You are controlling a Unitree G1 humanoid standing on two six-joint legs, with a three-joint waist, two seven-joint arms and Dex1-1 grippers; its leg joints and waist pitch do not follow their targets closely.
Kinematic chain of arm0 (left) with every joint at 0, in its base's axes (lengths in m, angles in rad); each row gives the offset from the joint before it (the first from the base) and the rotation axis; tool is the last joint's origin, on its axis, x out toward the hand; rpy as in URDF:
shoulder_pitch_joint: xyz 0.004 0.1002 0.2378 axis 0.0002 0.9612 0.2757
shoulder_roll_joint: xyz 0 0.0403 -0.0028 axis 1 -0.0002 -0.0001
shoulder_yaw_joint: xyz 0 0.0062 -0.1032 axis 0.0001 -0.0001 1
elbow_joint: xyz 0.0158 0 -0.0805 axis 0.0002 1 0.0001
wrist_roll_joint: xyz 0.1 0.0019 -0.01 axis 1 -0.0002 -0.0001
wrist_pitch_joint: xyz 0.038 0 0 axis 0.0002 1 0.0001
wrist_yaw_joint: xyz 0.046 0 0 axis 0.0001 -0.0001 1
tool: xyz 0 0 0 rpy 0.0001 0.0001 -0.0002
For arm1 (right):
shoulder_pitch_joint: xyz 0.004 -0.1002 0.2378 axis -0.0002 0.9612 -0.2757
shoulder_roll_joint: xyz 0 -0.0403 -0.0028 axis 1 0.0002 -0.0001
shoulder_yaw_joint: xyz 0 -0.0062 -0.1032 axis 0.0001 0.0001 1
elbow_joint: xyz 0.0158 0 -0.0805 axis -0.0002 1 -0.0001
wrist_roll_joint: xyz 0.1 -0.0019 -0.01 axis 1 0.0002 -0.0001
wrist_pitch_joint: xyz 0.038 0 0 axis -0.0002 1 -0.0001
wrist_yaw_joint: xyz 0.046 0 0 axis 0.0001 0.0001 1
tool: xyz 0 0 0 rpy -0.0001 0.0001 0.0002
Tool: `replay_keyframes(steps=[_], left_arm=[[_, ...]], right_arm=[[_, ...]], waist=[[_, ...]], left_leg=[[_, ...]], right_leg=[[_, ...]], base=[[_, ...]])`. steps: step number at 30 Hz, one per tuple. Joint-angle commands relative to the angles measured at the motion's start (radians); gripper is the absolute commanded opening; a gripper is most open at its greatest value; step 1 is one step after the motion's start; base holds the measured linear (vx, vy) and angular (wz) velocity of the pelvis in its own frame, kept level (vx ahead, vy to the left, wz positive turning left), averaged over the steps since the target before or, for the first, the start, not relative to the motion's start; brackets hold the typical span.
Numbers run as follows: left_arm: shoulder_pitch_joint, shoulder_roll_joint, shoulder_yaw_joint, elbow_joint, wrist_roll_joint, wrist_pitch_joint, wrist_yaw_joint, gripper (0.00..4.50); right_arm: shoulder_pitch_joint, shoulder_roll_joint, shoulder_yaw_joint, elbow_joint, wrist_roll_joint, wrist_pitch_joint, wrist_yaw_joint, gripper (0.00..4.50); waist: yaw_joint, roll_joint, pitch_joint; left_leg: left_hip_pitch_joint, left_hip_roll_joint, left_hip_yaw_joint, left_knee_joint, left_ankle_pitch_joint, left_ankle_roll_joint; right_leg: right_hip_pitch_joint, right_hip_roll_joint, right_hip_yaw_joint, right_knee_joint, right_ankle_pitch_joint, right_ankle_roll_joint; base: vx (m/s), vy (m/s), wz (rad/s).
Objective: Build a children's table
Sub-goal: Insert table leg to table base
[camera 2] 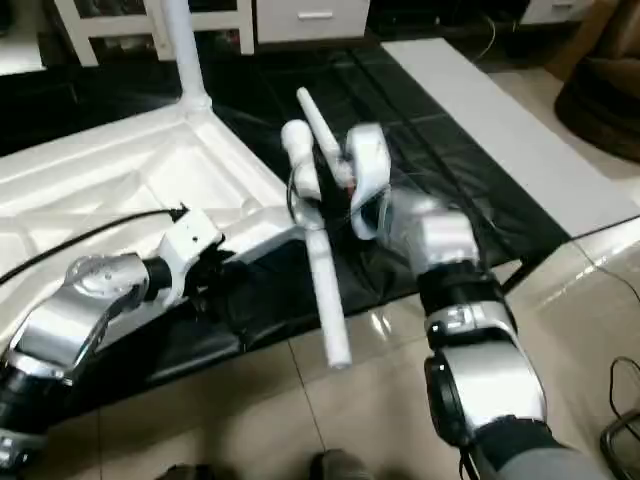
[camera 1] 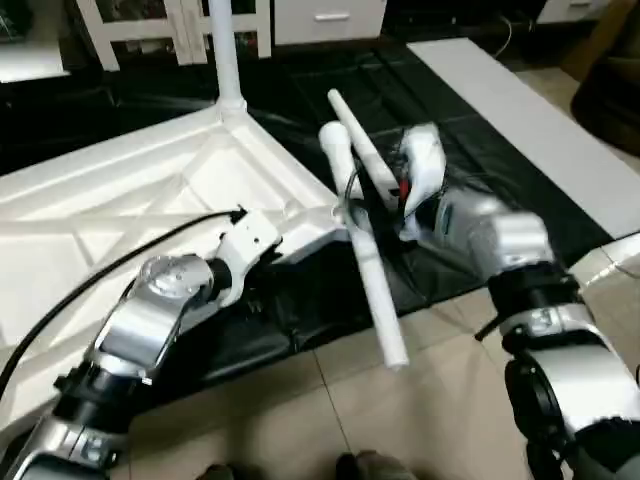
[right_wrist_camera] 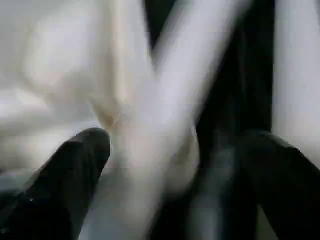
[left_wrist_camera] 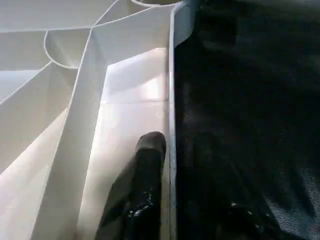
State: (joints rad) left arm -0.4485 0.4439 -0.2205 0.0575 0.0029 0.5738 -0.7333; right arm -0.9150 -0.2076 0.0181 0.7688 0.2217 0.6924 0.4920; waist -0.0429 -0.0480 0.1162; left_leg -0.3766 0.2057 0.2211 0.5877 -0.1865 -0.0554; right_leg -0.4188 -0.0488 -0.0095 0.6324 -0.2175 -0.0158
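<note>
A white plastic square table top (camera 1: 150, 200), ribbed underside up, lies on a black sheet covering a raised table, with one long white tapered tube leg (camera 1: 226, 50) already standing in the far corner socket. A second white tube leg (camera 1: 368, 240) slants over the near corner, just ahead of the right gripper (right_wrist_camera: 175, 155), whose black fingers (right_wrist_camera: 75, 170) stand wide apart around it, closed on nothing. The left gripper (left_wrist_camera: 165, 170) straddles the top's near rim, one finger (left_wrist_camera: 145, 175) inside the wall; its jaws look narrow, though whether they pinch the rim cannot be told. By this showing three sockets remain to fill. Beyond the rim lie sheet and bare tile floor (camera 1: 330, 410), open room for the right arm; a white cabinet (camera 1: 180, 25) stands well behind the table.
</note>
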Motion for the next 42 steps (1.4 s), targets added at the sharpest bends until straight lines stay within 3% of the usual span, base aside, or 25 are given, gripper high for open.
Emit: replay_keyframes(steps=[1, 5, 6, 11, 22, 27, 42], left_arm=[[0.004, 0.024, 0.015, 0.036, 0.018, 0.020, 0.007, 1.43], [0.002, 0.029, 0.012, 0.033, 0.021, 0.007, 0.007, 1.75], [-0.005, 0.036, 0.019, 0.026, 0.013, -0.030, -0.001, 1.75], [-0.010, 0.048, 0.024, 0.009, -0.009, -0.053, -0.035, 1.75], [-0.014, 0.078, 0.046, -0.028, -0.043, -0.084, -0.073, 1.79], [0.023, 0.096, 0.048, -0.116, -0.112, -0.060, -0.161, 1.79], [0.029, 0.075, 0.074, -0.179, -0.146, -0.013, -0.116, 1.79]], right_arm=[[0.004, -0.013, 0.007, 0.034, -0.022, 0.060, -0.033, 4.50], [0.002, -0.008, -0.005, 0.051, -0.003, 0.084, -0.027, 4.50], [-0.001, 0.001, -0.049, 0.081, 0.052, 0.105, 0.001, 4.50], [-0.016, -0.005, -0.073, 0.127, 0.046, 0.103, -0.013, 4.50], [-0.038, -0.025, -0.097, 0.170, 0.039, 0.151, -0.048, 3.54], [-0.045, -0.034, -0.093, 0.199, 0.022, 0.157, -0.045, 3.16], [-0.068, -0.060, -0.156, 0.271, 0.040, 0.108, -0.064, 1.82]], waist=[[0.010, 0.002, -0.065], [0.008, 0.005, -0.063], [0.009, 0.005, -0.063], [0.014, 0.007, -0.066], [0.029, 0.007, -0.063], [0.031, 0.005, -0.063], [0.040, 0.005, -0.074]], left_leg=[[0.019, 0.024, -0.014, -0.053, -0.032, 0.053], [0.021, 0.027, -0.016, -0.054, -0.079, 0.021], [0.021, 0.026, -0.016, -0.054, -0.088, 0.023], [0.023, 0.027, -0.014, -0.053, -0.040, 0.029], [0.026, 0.027, -0.012, -0.054, -0.051, 0.014], [0.026, 0.027, -0.011, -0.053, -0.040, 0.009], [0.024, 0.026, -0.010, -0.047, -0.023, 0.022]], right_leg=[[0.053, -0.062, 0.043, -0.062, 0.081, -0.290], [0.050, -0.064, 0.044, -0.067, 0.006, -0.273], [0.050, -0.065, 0.045, -0.068, 0.007, -0.274], [0.051, -0.061, 0.042, -0.058, 0.074, -0.288], [0.049, -0.060, 0.043, -0.058, 0.065, -0.285], [0.050, -0.062, 0.043, -0.055, 0.081, -0.291], [0.057, -0.060, 0.042, -0.049, 0.125, -0.300]], base=[[0.000, 0.000, 0.00], [0.000, 0.000, 0.00], [0.000, 0.000, 0.00], [0.000, 0.000, 0.00], [0.000, 0.000, 0.00], [0.000, 0.000, 0.00], [0.000, 0.000, 0.00]])
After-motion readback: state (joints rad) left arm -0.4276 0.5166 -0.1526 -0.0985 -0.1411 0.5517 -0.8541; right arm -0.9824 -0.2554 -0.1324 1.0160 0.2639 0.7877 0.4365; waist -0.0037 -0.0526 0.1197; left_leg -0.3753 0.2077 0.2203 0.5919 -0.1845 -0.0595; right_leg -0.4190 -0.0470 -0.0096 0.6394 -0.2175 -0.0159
